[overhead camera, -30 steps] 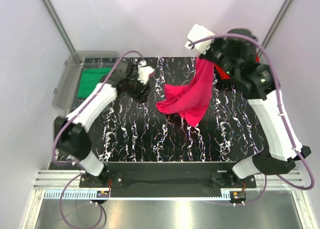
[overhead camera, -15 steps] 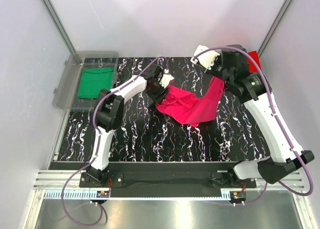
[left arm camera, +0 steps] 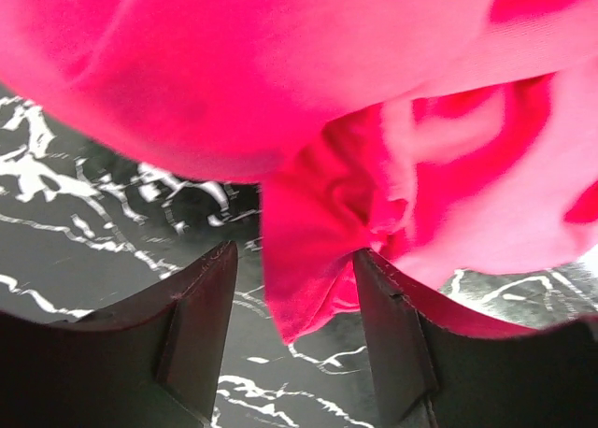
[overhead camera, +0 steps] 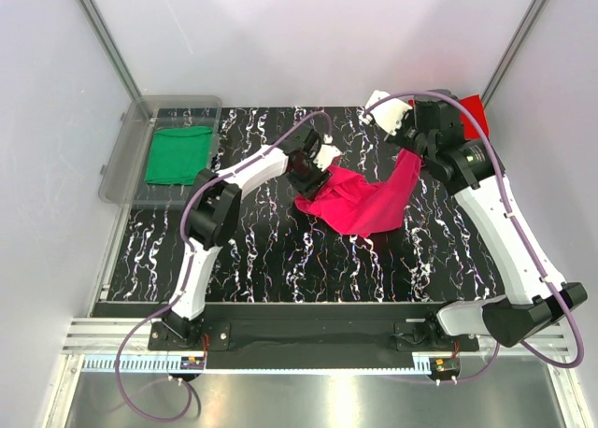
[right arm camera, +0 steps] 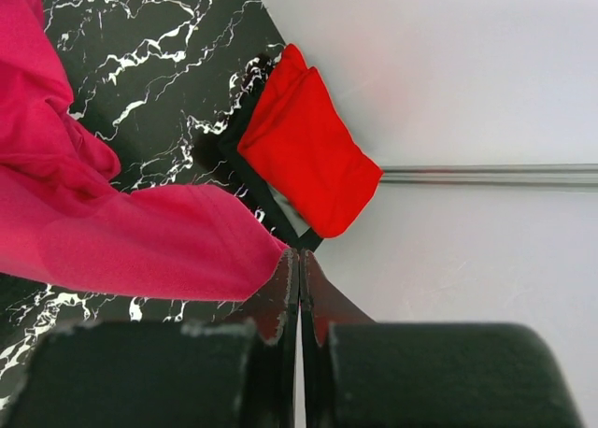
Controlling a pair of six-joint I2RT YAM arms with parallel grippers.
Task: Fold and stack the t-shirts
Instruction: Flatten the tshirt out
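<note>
**Pink shirt strung between two hands on the counter**

Top view: the magenta-pink cloth t-shirt (overhead camera: 360, 204) lies crumpled near the middle of the black white-veined marble counter (overhead camera: 262, 250). One end of it rises to the right hand (overhead camera: 409, 152), which holds it above the surface. The left hand (overhead camera: 315, 166) sits at the shirt's far-left edge. A green cloth t-shirt (overhead camera: 177, 155) lies flat inside the clear plastic bin (overhead camera: 117, 166) beside the counter's left side. A red cloth t-shirt (overhead camera: 473, 105) sits at the far right corner, well apart from the pink one.

Left wrist view: the left hand (left arm camera: 294, 260) is spread, its dark fingers (left arm camera: 201, 325) well apart. A hanging fold of the magenta-pink cloth t-shirt (left arm camera: 318, 120) drops into the gap, close against one finger and clear of the other, with the marble pattern showing below it.

Right wrist view: the right hand (right arm camera: 299, 264) is pressed together and pinches an edge of the magenta-pink cloth t-shirt (right arm camera: 140, 241), which stretches away from the fingertips over the counter. The red cloth t-shirt (right arm camera: 308, 157) lies folded at the counter's corner, next to the white wall
</note>
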